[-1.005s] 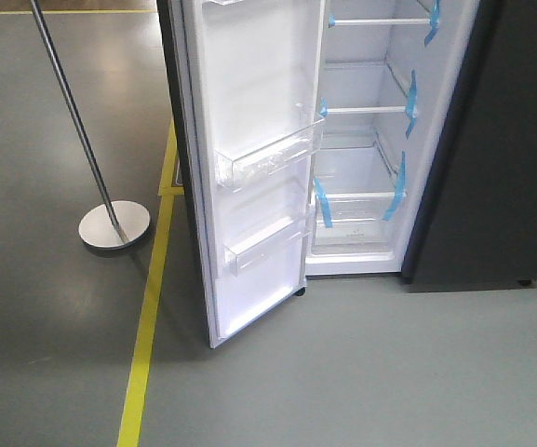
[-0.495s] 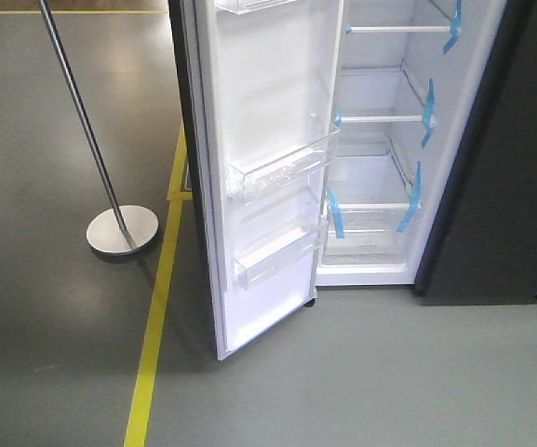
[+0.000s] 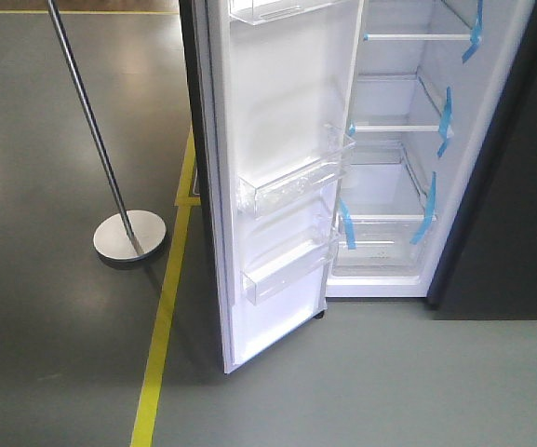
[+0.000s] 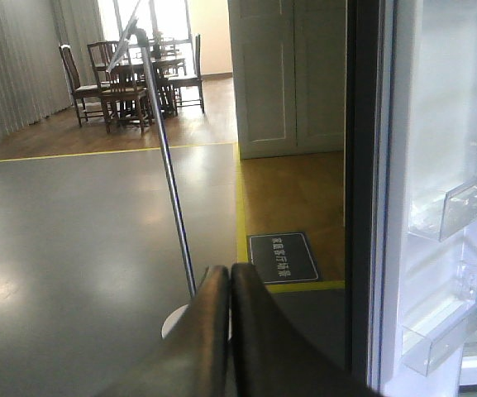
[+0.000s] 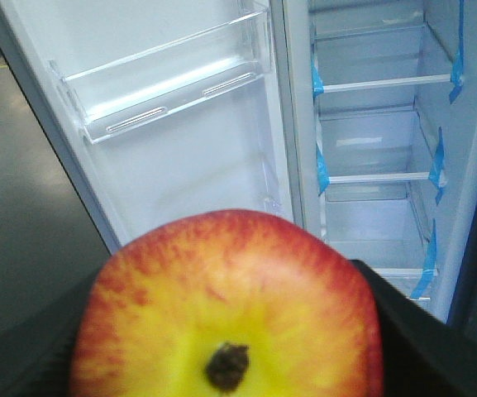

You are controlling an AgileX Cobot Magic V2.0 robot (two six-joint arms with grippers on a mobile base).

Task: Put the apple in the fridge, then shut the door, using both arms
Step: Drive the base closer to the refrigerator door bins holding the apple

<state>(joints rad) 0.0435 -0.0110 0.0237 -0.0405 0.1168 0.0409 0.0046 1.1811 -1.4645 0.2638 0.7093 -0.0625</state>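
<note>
The red and yellow apple (image 5: 230, 306) fills the lower half of the right wrist view, held between the dark fingers (image 5: 403, 331) of my right gripper (image 5: 230, 331), which is shut on it. Beyond it the fridge (image 5: 387, 132) stands open, with white shelves and strips of blue tape. The door (image 3: 277, 177) is swung wide open to the left, its clear bins empty. In the left wrist view my left gripper (image 4: 230, 277) is shut with nothing in it, left of the door's edge (image 4: 362, 190). Neither gripper shows in the front view.
A metal pole on a round base (image 3: 130, 235) stands on the floor left of the door. A yellow floor line (image 3: 161, 326) runs past the door's foot. A dark sign mat (image 4: 282, 257) lies on the floor; chairs and a table (image 4: 131, 78) are far off.
In the front view the fridge, door and pole stand have all shifted right and slightly down in the picture, so the camera has moved. The door stays open.
</note>
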